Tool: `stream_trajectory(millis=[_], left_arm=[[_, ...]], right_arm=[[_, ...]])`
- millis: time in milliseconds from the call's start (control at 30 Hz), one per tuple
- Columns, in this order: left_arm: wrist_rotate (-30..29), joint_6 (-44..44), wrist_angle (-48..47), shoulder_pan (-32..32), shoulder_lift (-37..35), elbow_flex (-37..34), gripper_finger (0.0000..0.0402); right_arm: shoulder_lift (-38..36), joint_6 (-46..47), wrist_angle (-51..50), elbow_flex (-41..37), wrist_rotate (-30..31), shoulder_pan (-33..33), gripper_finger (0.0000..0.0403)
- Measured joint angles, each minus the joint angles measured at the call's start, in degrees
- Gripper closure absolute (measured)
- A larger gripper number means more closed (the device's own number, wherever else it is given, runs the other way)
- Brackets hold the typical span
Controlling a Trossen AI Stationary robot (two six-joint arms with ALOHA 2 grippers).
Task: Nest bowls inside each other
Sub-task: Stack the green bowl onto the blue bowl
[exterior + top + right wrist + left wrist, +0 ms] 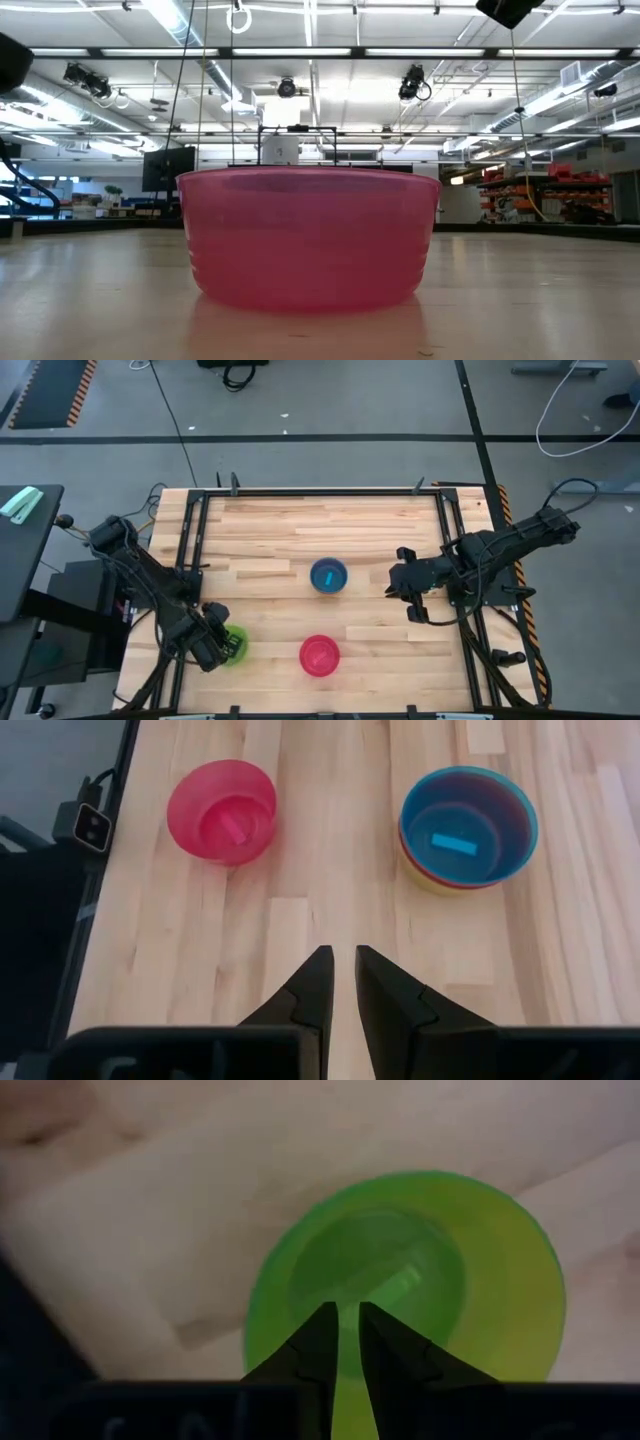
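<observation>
Three bowl positions show on the table [270, 525]. A green bowl [234, 644] lies near the front left corner, and the left gripper [340, 1342] hovers over it. A pink bowl [319, 655] stands alone near the front edge. At the middle is a blue bowl [328, 576] nested in others; orange and yellow rims [425, 875] show under it, and any further bowls in that stack are hidden. The right gripper [343, 982] hangs over bare wood near the right edge, fingers nearly together, holding nothing.

Left tool [222, 645] over bowl [235, 644] (table's [300, 530] left edge); two bowls [320, 655] [328, 576] mid-table.
</observation>
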Motion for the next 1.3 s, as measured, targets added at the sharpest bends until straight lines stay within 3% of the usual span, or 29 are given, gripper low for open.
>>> stream_trajectory(millis=[200, 600, 900, 1067, 1300], left_arm=[[0.0, -3.1, -0.8, 0.0, -2.6, -3.7, 0.0329], [-0.3, -1.4, -1.0, 1.7, -5.8, -3.8, 0.0306], [-0.1, -1.4, -6.0, 3.3, -6.9, -3.8, 0.0312], [3.6, -1.6, -9.1, 3.7, -6.9, -3.8, 0.0307], [4.8, 2.7, -6.1, 3.7, -6.8, -3.8, 0.0313]], right_arm=[[0.0, 0.0, 0.0, 0.0, 1.1, 0.0, 0.0348], [0.0, 0.0, 0.4, 0.0, 1.6, 0.0, 0.0348], [0.1, 0.0, 0.5, 0.0, 1.6, 0.0, 0.0348], [0.1, 0.0, 0.8, 0.0, 1.7, 0.0, 0.0348], [0.1, 0.1, 0.9, 0.0, 1.7, 0.0, 0.0348]])
